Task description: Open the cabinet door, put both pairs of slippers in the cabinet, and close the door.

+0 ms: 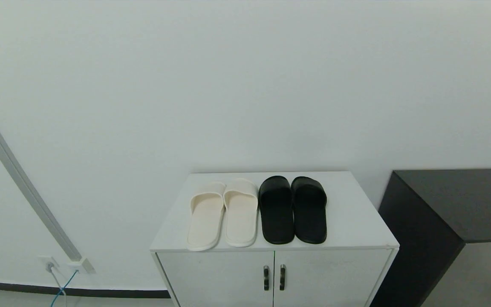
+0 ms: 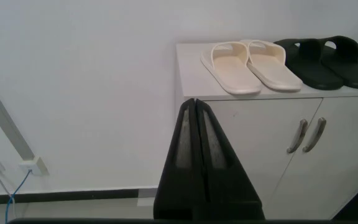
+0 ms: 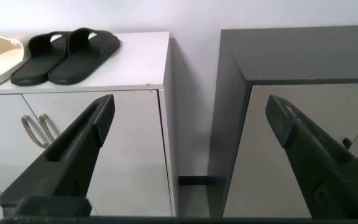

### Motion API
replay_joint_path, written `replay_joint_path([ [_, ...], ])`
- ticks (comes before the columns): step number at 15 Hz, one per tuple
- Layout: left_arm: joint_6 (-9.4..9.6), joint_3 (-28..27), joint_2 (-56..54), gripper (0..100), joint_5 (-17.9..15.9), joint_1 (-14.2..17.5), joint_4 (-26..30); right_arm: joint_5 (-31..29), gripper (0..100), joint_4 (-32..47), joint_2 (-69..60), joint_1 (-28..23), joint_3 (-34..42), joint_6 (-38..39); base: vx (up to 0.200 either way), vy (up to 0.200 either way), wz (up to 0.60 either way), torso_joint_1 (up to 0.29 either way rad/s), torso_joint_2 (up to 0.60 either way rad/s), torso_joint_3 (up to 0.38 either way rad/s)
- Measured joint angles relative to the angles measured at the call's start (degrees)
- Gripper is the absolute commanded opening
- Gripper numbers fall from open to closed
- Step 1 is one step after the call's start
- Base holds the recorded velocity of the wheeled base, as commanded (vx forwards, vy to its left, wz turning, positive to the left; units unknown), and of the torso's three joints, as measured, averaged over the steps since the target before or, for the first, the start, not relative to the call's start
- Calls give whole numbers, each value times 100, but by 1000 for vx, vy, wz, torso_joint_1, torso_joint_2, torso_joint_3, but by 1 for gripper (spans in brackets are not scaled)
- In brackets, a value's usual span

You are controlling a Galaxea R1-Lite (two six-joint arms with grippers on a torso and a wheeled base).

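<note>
Slippers: white pair (image 1: 224, 213) and black pair (image 1: 292, 211) side by side atop cabinet (image 1: 348, 221), doors shut. Left claw (image 2: 195, 109) pinched closed; right claw (image 3: 190, 102) spread wide before cabinet, probably prepped for handles (image 1: 274, 277).

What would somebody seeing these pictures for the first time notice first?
The eye lands first on the cream slippers and black slippers, lined up side by side on top of the white cabinet, cream on the left. Below them its two doors are shut, with the handles meeting at the middle. A dark cabinet stands to its right.
</note>
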Motion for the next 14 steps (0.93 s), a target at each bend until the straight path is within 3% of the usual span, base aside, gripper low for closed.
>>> replay_joint_path([
  [8, 117, 0, 0, 0, 0, 0, 5, 13, 100, -22, 226, 93, -154, 30, 0, 0, 0, 0, 0, 0],
  [14, 9, 0, 0, 0, 0, 0, 7, 344, 100, -334, 2103, 291, -852, -29, 0, 0, 0, 0, 0, 0],
])
